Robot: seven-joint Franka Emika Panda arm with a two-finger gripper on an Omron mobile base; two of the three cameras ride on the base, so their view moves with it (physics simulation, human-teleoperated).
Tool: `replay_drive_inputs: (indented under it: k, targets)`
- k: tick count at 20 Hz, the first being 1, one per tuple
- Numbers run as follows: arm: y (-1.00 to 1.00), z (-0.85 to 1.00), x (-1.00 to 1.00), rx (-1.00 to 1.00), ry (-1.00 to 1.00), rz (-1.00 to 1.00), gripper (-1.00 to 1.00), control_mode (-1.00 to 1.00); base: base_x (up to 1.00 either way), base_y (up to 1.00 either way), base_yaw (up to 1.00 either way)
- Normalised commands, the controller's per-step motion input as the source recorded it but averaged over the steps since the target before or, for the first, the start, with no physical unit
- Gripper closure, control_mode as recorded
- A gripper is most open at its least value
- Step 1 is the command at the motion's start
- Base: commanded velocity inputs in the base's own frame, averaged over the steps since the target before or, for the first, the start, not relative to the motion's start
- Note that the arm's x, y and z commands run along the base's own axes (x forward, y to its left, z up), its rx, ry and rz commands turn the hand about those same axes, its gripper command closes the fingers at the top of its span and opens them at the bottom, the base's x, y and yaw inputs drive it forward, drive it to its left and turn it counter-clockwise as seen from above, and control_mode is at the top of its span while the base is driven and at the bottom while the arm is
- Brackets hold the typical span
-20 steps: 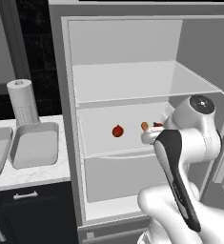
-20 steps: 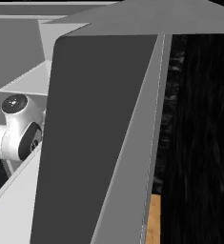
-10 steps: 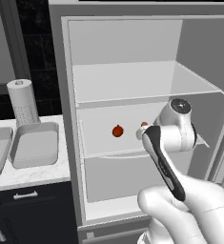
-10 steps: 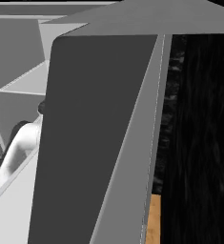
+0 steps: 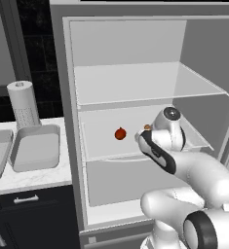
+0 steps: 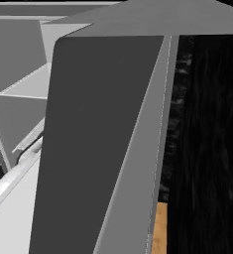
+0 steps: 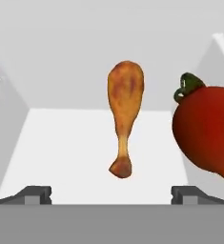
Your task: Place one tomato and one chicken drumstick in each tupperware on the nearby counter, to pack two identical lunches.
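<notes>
My gripper (image 7: 111, 193) gapes wide, empty. The chicken drumstick (image 7: 124, 112) runs twelve to six, bone end toward me; a tomato (image 7: 205, 131) sits at three o'clock.

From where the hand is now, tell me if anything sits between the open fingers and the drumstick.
Nothing visible does. In the hand view the drumstick lies straight ahead on the bare fridge shelf, centred between the two open fingers. A tomato sits off to one side, close beside the drumstick but not across the path.
</notes>
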Motion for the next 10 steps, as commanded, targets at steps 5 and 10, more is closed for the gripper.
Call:
replay_drive_inputs:
  k: [5,10]
  targets:
    - [-0.03,-0.18,0.62,0.0,0.06,0.0,-1.0,-1.0,0.0,0.0,0.0]
    - [0.0,-0.51,0.5,0.0,0.02,0.0,-1.0,-1.0,0.0,0.0,0.0]
